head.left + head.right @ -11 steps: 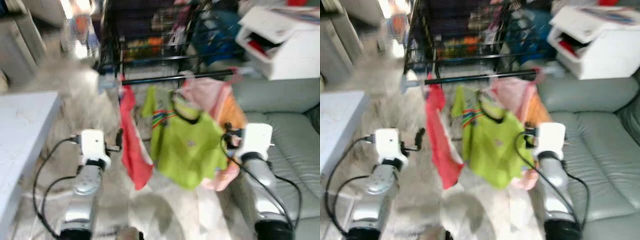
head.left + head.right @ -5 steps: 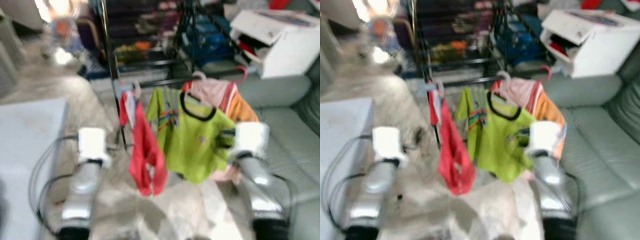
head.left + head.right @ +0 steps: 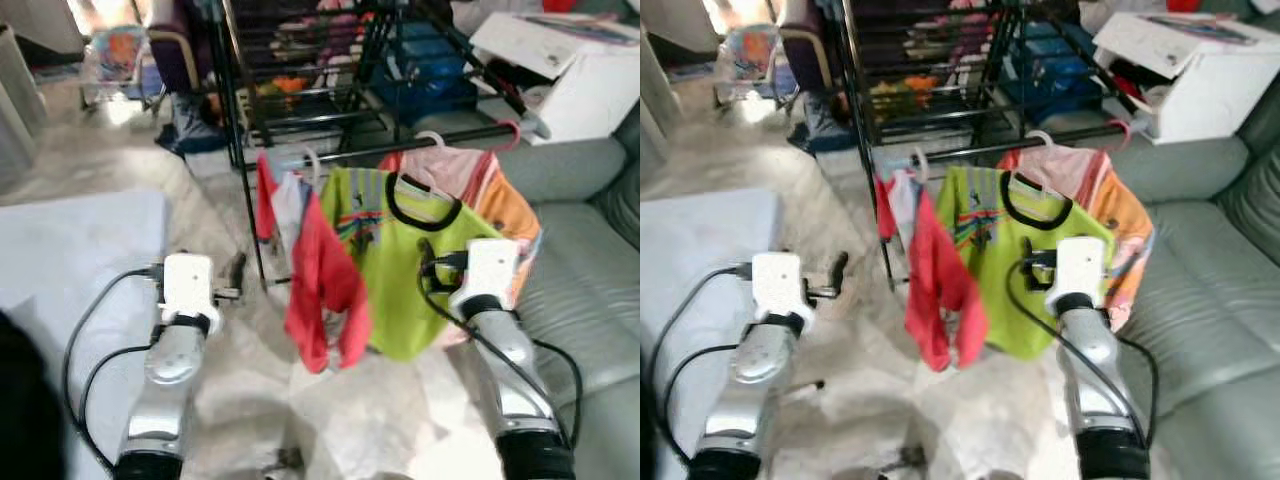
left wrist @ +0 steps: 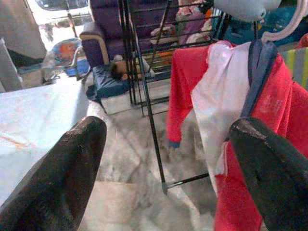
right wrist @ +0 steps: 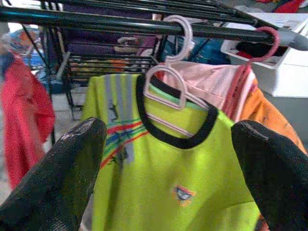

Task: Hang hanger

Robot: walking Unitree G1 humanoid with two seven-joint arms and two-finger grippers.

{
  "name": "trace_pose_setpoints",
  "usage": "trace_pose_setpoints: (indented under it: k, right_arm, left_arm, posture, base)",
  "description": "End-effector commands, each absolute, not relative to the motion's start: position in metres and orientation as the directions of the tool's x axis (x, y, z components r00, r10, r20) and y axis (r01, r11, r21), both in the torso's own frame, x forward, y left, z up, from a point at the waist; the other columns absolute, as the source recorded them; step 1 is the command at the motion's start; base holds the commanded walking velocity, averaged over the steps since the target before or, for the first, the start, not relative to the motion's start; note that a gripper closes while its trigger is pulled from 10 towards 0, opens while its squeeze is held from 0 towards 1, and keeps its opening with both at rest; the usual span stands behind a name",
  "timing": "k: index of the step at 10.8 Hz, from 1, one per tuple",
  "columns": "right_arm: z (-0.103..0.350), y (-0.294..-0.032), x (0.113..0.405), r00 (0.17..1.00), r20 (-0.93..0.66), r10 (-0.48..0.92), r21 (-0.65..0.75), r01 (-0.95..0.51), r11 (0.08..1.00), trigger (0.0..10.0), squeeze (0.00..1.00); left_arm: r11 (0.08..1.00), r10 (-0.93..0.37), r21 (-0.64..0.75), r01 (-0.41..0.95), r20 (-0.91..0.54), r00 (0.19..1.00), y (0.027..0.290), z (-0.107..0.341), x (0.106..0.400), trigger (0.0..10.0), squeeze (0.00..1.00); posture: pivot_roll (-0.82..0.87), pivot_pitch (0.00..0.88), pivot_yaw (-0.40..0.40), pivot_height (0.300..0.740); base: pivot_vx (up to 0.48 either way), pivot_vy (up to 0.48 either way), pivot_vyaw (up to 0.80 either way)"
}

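A black rail [image 3: 360, 150] carries several garments on hangers. A lime green T-shirt [image 3: 385, 265] hangs in the middle on a pale pink hanger [image 5: 166, 91], whose hook [image 5: 180, 31] sits over the rail. A red and white garment [image 3: 325, 290] hangs to its left; pink [image 3: 455, 170] and orange [image 3: 505, 210] ones hang behind to its right. My right gripper [image 3: 428, 262] is open just in front of the green shirt, holding nothing. My left gripper [image 3: 235, 280] is open and empty, left of the red garment, apart from it.
A grey sofa [image 3: 590, 260] lies to the right, close to my right arm. A white table [image 3: 70, 250] stands at the left. Behind the rail are a black wire rack [image 3: 320, 70] with clutter, a purple chair [image 4: 103, 43] and a white box [image 3: 580, 70].
The camera has swung and the blur has cleared, so the rail and clothes now sit further right and higher. Both arms keep the same raised posture.
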State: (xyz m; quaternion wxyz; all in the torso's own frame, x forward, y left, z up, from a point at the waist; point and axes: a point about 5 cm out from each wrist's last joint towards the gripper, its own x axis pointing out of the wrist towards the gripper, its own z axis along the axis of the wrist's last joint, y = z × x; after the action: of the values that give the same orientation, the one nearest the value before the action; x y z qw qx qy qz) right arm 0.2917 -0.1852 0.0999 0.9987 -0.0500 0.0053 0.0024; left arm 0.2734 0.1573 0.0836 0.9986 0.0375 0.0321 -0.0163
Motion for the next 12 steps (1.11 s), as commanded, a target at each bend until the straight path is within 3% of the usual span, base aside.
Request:
trace_pose_setpoints:
  k: [1,6,10,12]
  right_arm:
    - [0.102,-0.189,0.292,1.0,0.0,0.011,-0.1,-0.011,0.995,10.0,0.0]
    - [0.102,-0.184,0.292,0.998,-0.005,0.061,-0.117,-0.061,0.991,10.0,0.0]
    - [0.101,-0.184,0.296,0.997,-0.019,0.07,-0.12,-0.072,0.99,10.0,0.0]
    - [0.09,-0.181,0.298,0.987,-0.099,0.13,-0.101,-0.14,0.985,10.0,0.0]
  left_arm:
    - [0.995,-0.057,0.074,0.06,-0.041,0.998,0.151,0.088,0.274,10.0,0.0]
    - [0.993,-0.116,0.032,0.117,-0.04,0.992,0.142,0.087,0.268,10.0,0.0]
    - [0.992,-0.124,0.029,0.126,-0.045,0.991,0.141,0.086,0.267,10.0,0.0]
    - [0.994,-0.102,0.032,0.104,-0.06,0.993,0.142,0.085,0.265,10.0,0.0]
  posture:
    - [-0.04,0.0,0.024,0.74]
    - [-0.04,0.0,0.019,0.74]
    - [-0.04,0.0,0.015,0.74]
    - [-0.03,0.0,0.012,0.74]
  base:
    - [0.0,0.0,0.0]
    - [0.173,0.0,0.75]
    - [0.296,0.0,0.0]
    - [0.0,0.0,0.0]
